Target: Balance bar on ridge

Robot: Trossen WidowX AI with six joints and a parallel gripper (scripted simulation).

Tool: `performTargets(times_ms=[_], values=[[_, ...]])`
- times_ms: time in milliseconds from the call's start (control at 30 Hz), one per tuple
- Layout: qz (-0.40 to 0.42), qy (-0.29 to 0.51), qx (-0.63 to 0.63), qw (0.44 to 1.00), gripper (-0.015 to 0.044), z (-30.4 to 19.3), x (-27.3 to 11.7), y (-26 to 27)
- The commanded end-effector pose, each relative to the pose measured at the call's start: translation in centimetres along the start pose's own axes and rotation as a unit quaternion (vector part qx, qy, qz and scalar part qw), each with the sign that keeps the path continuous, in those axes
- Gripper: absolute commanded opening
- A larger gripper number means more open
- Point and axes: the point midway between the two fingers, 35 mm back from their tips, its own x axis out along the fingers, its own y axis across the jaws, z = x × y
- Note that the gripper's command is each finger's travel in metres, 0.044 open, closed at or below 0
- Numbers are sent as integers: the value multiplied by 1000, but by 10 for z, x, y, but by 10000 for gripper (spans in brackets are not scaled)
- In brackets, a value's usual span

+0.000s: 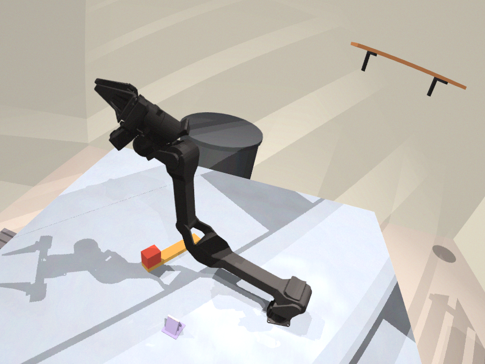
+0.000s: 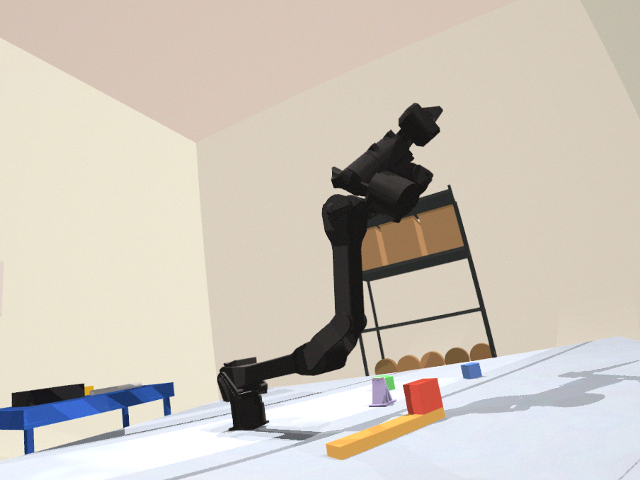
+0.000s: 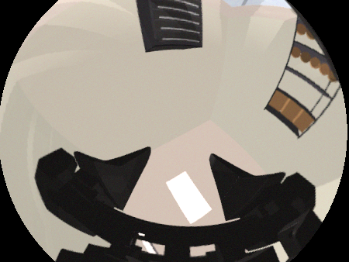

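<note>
A yellow-orange bar (image 1: 174, 250) (image 2: 377, 432) lies flat on the table (image 1: 117, 219) (image 2: 558, 428). A red block (image 1: 151, 256) (image 2: 423, 396) sits on one end of it. The ridge, a small purple upright piece on a flat base (image 1: 172, 326) (image 2: 379, 392), stands apart from the bar, nearer the front edge in the top view. My gripper (image 1: 96, 84) (image 3: 180, 153) is open and empty, raised high above the table and pointing up and away from the bar. The wrist view shows neither bar nor ridge. The arm hides part of the bar's far end in the top view.
A green block (image 2: 389, 382) is behind the ridge and a blue block (image 2: 471, 370) lies farther right in the exterior view. A dark round bin (image 1: 223, 131) stands beyond the table edge. A shelf rack (image 2: 423, 268) (image 3: 292, 110) and a blue bench (image 2: 103, 405) stand in the background.
</note>
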Motion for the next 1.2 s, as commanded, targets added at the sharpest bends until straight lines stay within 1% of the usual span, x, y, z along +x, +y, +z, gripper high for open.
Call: performTargets(times_ms=[0,67,100,300,500,633,867,1167], values=[[0,2,-1,1000,374,-2,0,0],[1,16,-11,1000,321,-16,-3,-4],[2,27,-18,999,315,-26,-5,-6],[10,77,-63,995,315,-81,-23,-14],[-5,128,-88,988,315,-124,-38,-41],[-2,152,-118,981,315,-152,-53,-48],[-16,195,-197,961,315,-196,-77,-79],[-20,228,-259,939,315,-241,-106,-112]])
